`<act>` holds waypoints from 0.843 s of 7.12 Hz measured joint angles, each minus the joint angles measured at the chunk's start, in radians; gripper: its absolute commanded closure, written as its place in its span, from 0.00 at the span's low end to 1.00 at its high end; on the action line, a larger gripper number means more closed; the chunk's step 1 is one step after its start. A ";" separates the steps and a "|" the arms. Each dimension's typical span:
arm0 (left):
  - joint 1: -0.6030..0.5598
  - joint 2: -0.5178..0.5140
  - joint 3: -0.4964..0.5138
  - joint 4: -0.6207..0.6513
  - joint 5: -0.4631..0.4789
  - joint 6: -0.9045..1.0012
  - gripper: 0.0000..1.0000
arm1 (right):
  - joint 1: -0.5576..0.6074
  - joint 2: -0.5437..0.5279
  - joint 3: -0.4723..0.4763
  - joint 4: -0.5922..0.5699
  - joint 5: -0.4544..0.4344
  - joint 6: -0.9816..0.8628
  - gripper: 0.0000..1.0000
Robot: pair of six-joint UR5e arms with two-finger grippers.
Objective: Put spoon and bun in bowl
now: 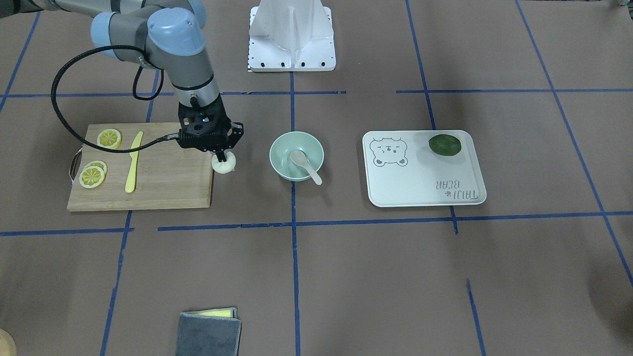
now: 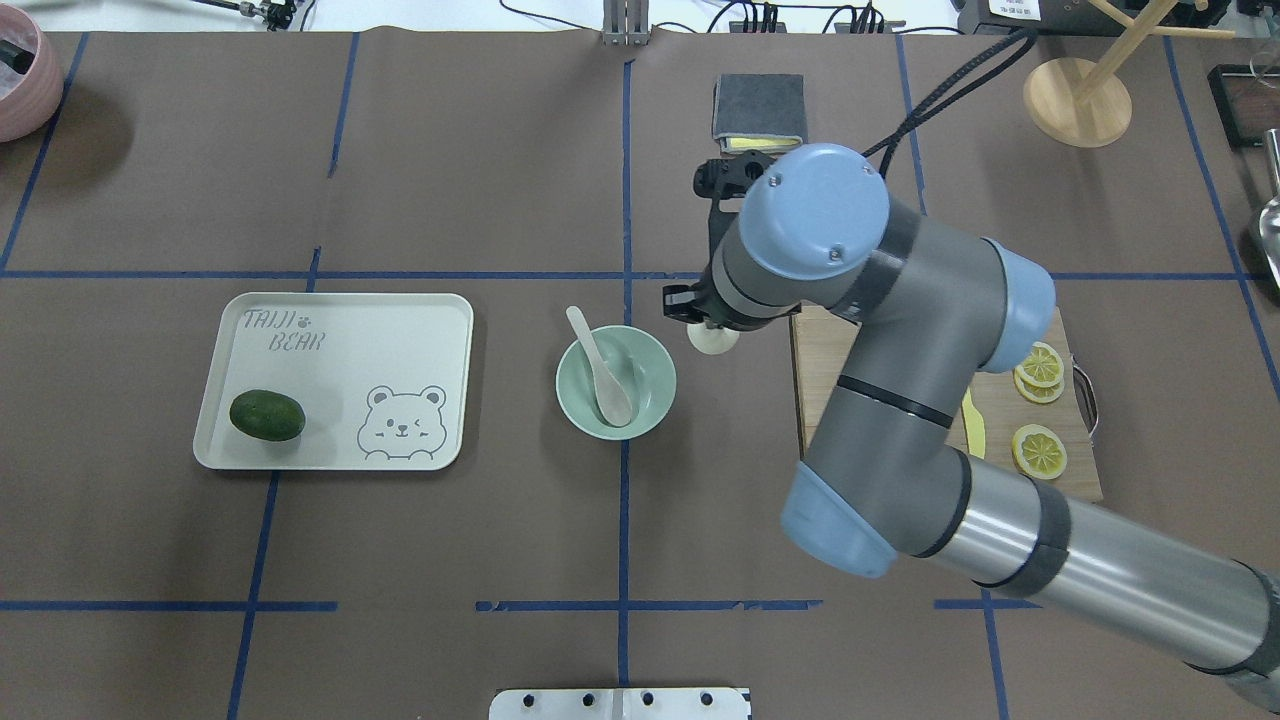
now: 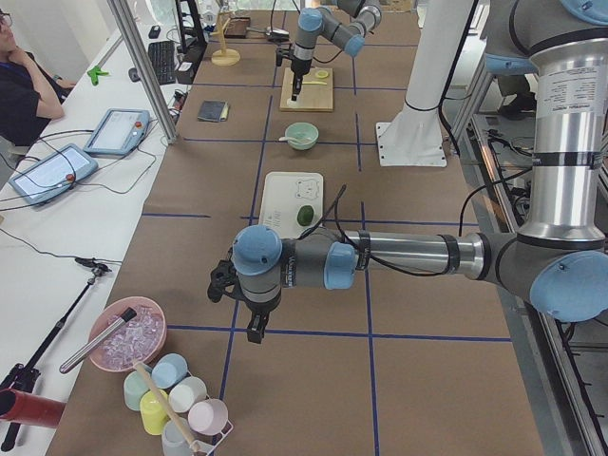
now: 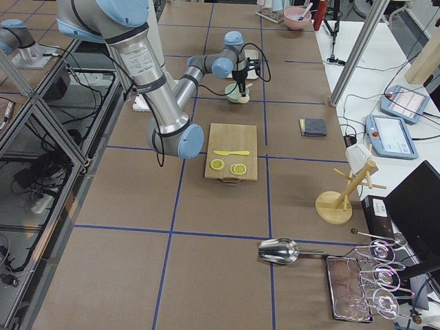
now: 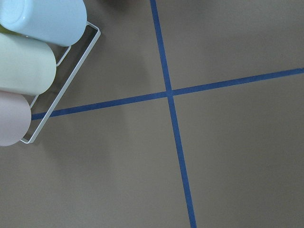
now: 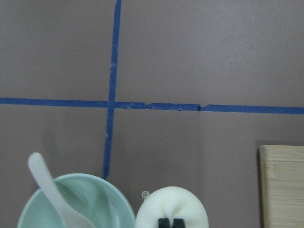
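The mint-green bowl (image 1: 277,148) stands at the table's middle with the off-white spoon (image 1: 305,165) lying in it, handle over the rim. My right gripper (image 1: 223,159) is shut on the white bun (image 1: 226,166) and holds it just off the cutting board's edge, beside the bowl. In the right wrist view the bun (image 6: 172,206) sits next to the bowl (image 6: 95,199) and spoon (image 6: 52,190). In the overhead view the bun (image 2: 714,341) is right of the bowl (image 2: 660,390). My left gripper (image 3: 256,332) shows only in the left side view, empty, and I cannot tell whether it is open or closed.
A bamboo cutting board (image 1: 168,183) holds lemon slices (image 1: 93,175) and a yellow knife (image 1: 132,163). A white bear tray (image 1: 425,178) carries a green fruit (image 1: 444,145). A grey cloth (image 1: 207,331) lies at the front. Cups in a rack (image 5: 28,61) are near the left wrist.
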 measured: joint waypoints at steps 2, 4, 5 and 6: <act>0.000 0.001 -0.003 0.000 -0.013 -0.001 0.00 | -0.068 0.135 -0.142 -0.012 -0.086 0.091 1.00; -0.001 0.001 -0.003 0.001 -0.034 -0.001 0.00 | -0.142 0.161 -0.208 -0.011 -0.172 0.146 0.51; -0.001 0.002 -0.003 0.001 -0.037 -0.002 0.00 | -0.159 0.161 -0.226 -0.010 -0.192 0.154 0.01; -0.001 0.002 -0.003 0.001 -0.038 -0.002 0.00 | -0.165 0.160 -0.238 -0.010 -0.201 0.154 0.00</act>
